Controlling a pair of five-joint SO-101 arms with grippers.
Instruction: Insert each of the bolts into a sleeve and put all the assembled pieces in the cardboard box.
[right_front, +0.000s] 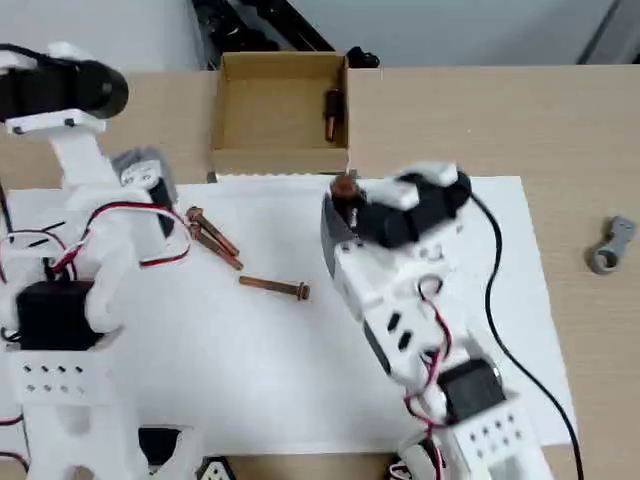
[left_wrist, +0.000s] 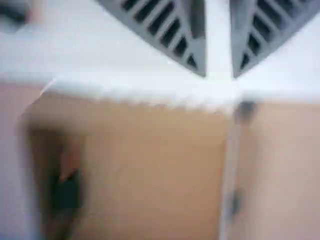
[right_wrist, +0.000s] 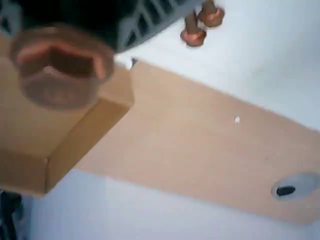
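A cardboard box (right_front: 232, 110) stands at the table's far edge with one bolt-in-sleeve piece (right_front: 333, 112) lying inside it. My right gripper (right_front: 345, 197) hovers at the box's near right corner, shut on a copper bolt (right_wrist: 60, 67) whose hex head faces the wrist camera; I cannot tell whether a sleeve is on it. A single bolt (right_front: 275, 287) lies mid-sheet, and a few more bolts (right_front: 212, 236) lie together to its left. My left gripper (left_wrist: 217, 45) hangs over the sheet's far left near the box's front wall (left_wrist: 150, 165), open, with a narrow gap and nothing in it.
A white sheet (right_front: 250, 390) covers the working area between the arm bases. A grey part (right_front: 610, 245) lies alone on the bare wood at the far right. Cables trail from the right arm across the sheet's right side.
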